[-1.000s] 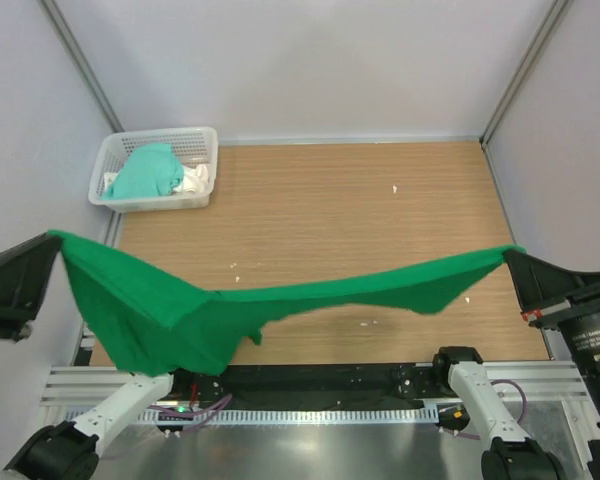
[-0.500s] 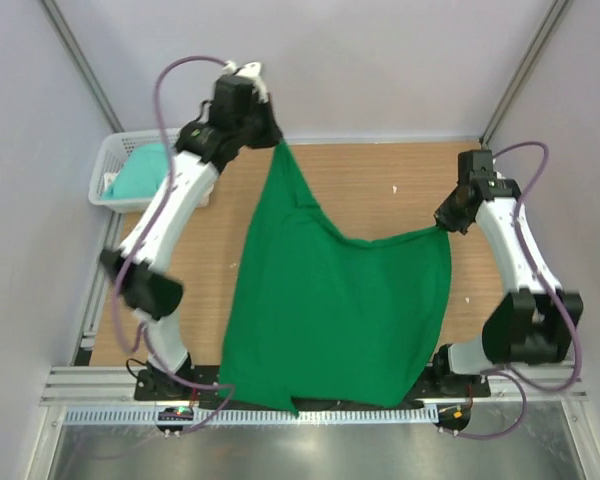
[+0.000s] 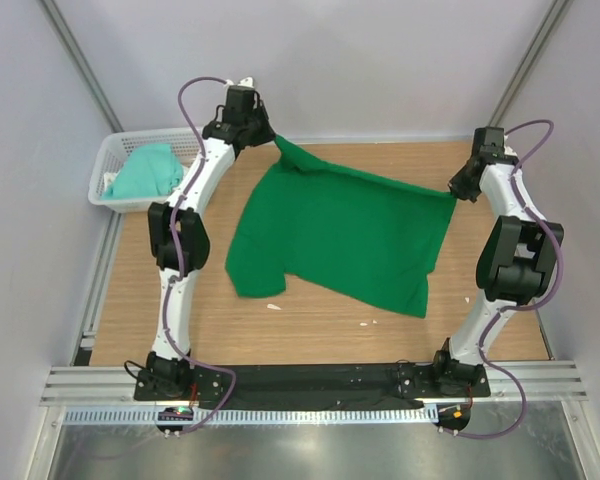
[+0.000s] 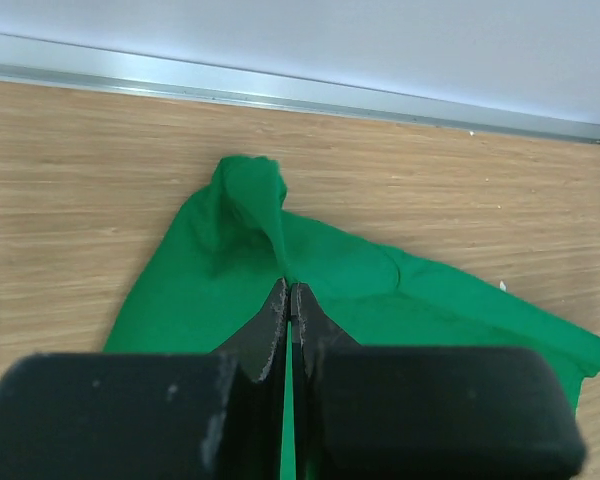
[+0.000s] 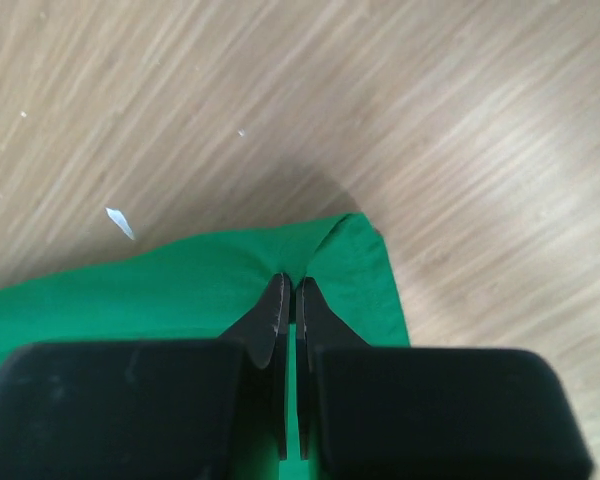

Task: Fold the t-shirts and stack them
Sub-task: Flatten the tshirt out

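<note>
Mint-teal shirt (image 3: 145,175) is sitting in the white basket (image 3: 108,152) at far left, clear of the work. Left jaws are clamping the emerald shirt (image 3: 340,235) at its far-left corner and right jaws are pinching its far-right corner. The shirt is lying spread on the bench (image 3: 310,330) between them. Fabric is reading soft, light and limp, so gripping corners or edges is looking best. Nothing is blocking a fold.
</note>
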Robot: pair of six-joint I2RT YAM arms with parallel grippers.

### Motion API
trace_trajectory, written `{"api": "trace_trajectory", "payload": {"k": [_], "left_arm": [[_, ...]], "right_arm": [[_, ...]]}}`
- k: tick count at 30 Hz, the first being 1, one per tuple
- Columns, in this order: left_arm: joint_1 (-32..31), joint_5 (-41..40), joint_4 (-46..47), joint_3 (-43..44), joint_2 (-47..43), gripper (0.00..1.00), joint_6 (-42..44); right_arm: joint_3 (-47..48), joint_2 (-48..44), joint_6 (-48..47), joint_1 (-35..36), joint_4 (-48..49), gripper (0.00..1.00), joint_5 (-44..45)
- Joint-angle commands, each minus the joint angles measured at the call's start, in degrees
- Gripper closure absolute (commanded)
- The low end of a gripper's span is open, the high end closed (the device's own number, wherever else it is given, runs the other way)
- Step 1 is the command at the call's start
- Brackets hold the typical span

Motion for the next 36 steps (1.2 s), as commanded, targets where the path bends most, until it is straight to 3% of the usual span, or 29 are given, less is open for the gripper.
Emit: {"api": "trace_trajectory", "payload": {"k": [1, 7, 12, 16, 22, 26, 30, 36], "left_arm": [[-0.13, 1.3, 8.76, -1.49, -5.36, 1.0, 0.61], [0.05, 0.78, 15.43, -7.56, -18.69, 1.0, 1.32], [0.14, 1.04, 18.25, -9.5, -31.89, 1.0, 4.22], [0.05, 0.78, 23.69, -16.77, -45.42, 1.0, 7.03], [0.14, 1.65, 24.58, -18.02, -62.57, 1.0, 11.95], [-0.3, 2.53, 23.53, -15.39, -70.04, 1.0, 15.73], [-0.3, 1.83, 28.18, -18.27, -76.2, 1.0, 17.66], [-0.3, -1.06, 30.29, -21.0, -72.26, 1.0, 19.16]], "right_arm": [[4.46, 0.79, -1.39, -0.31, 2.34, 0.99, -3.23], [4.72, -7.98, -1.4, -0.31, 0.68, 0.99, -4.83], [4.55, -24.76, -2.01, -0.31, 0.41, 0.99, -5.79], [2.18, -39.49, -3.59, -0.31, 7.15, 0.99, -6.85], [3.05, -56.3, -7.19, -0.31, 14.9, 0.99, -13.35], [4.8, -63.26, -10.35, -0.31, 17.81, 0.99, -14.14], [7.88, -66.35, -12.47, -0.31, 17.72, 0.99, -12.21], [9.46, -61.71, -12.21, -0.31, 16.23, 0.99, -9.31]]}}
